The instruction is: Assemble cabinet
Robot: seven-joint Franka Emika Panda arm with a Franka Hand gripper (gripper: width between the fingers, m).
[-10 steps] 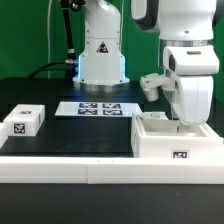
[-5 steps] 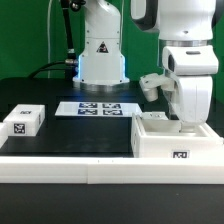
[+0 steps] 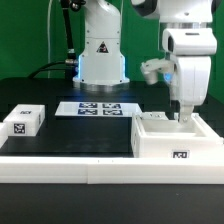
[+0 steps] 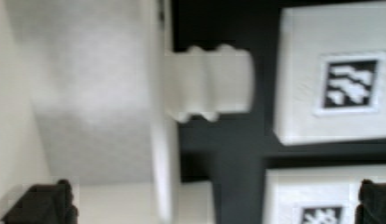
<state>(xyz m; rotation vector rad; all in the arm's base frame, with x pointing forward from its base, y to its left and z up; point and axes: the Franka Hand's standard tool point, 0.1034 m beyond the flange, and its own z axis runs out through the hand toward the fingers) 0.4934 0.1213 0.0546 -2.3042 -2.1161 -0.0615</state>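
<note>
The white open-topped cabinet body (image 3: 172, 142) stands at the exterior view's right, with a tag on its front. My gripper (image 3: 183, 116) hangs just above its far part, open and empty. In the wrist view the gripper (image 4: 204, 205) has its dark fingertips (image 4: 39, 205) wide apart. A white wall of the body (image 4: 83, 110) lies under them. A ridged white stub (image 4: 211, 85) sticks out from that wall. A small white tagged block (image 3: 22, 122) lies at the exterior view's left.
The marker board (image 3: 100, 108) lies flat in front of the robot base (image 3: 100, 60). The wrist view shows two white tagged surfaces (image 4: 341, 85) beside the body, over the black table. A white ledge (image 3: 60, 170) runs along the table's front.
My gripper has risen from just inside the cabinet body's top to above it. The body and the small block have not moved.
</note>
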